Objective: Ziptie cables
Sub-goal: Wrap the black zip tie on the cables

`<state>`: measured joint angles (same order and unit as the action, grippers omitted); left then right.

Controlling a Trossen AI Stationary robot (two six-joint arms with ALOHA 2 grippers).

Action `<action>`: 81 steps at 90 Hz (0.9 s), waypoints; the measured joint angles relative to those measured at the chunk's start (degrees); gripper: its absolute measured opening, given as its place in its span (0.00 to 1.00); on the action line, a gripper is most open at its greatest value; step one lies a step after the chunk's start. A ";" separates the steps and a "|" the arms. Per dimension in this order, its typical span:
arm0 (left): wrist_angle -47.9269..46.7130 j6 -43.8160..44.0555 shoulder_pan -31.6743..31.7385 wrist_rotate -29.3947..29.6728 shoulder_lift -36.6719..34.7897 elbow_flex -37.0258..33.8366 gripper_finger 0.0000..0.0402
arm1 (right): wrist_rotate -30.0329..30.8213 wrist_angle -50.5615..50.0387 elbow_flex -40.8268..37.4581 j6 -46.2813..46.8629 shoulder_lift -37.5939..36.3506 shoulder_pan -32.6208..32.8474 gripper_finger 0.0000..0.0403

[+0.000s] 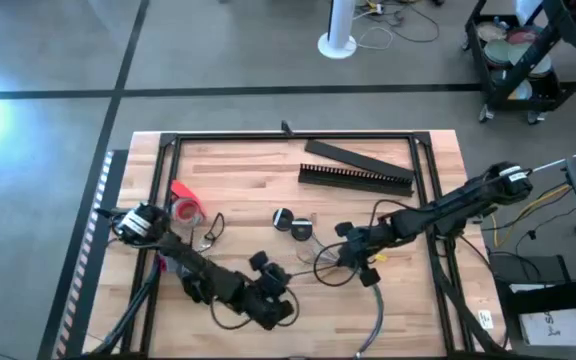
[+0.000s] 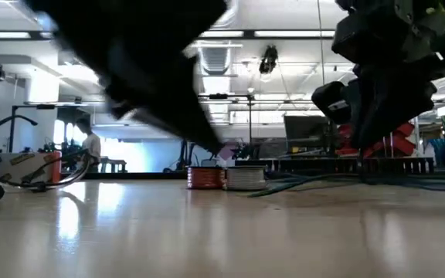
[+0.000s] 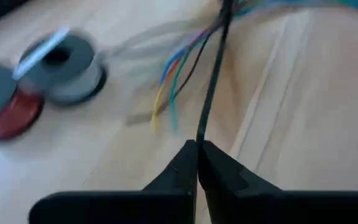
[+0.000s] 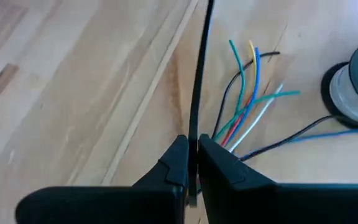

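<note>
Between my two grippers the ziptie (image 4: pixel 199 81) is pinched at both ends, I think so it can be looped round the cables without slipping.

Left gripper (image 3: pixel 197 151), near the middle of the table (image 1: pixel 438 160): fingers closed flat on the strip's tip, no gap visible. Right gripper (image 4: pixel 193 146), right of centre: also shut on the strip, which passes between the pads.

Just past the fingers: fan of loose coloured wire ends (image 4: pixel 244 102), lying on the wood, not bundled yet. Thin black cable loop (image 1: pixel 333 268) sits by the right gripper; grey cable (image 1: pixel 380 318) trails toward the front edge.

Farther off: wire spools (image 3: pixel 64 68), then the toothed duct (image 1: pixel 356 178) at the back, untouched.
</note>
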<state>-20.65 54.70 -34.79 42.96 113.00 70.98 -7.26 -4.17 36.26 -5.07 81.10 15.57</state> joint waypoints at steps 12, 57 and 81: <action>0.12 11.19 -2.49 0.63 -1.91 -7.39 0.00 | 0.19 0.81 -1.28 -0.30 0.00 -0.04 0.02; -0.58 39.58 -11.59 8.15 -5.93 -22.60 0.01 | 2.78 6.86 -8.32 0.54 0.15 -0.47 0.02; 0.05 31.36 -10.54 12.84 -9.08 -20.86 0.00 | 2.77 8.55 -7.27 -0.34 0.02 -0.74 0.09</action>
<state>-20.60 86.06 -45.33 55.80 103.92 50.12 -4.49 4.38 28.99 -5.41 81.12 14.83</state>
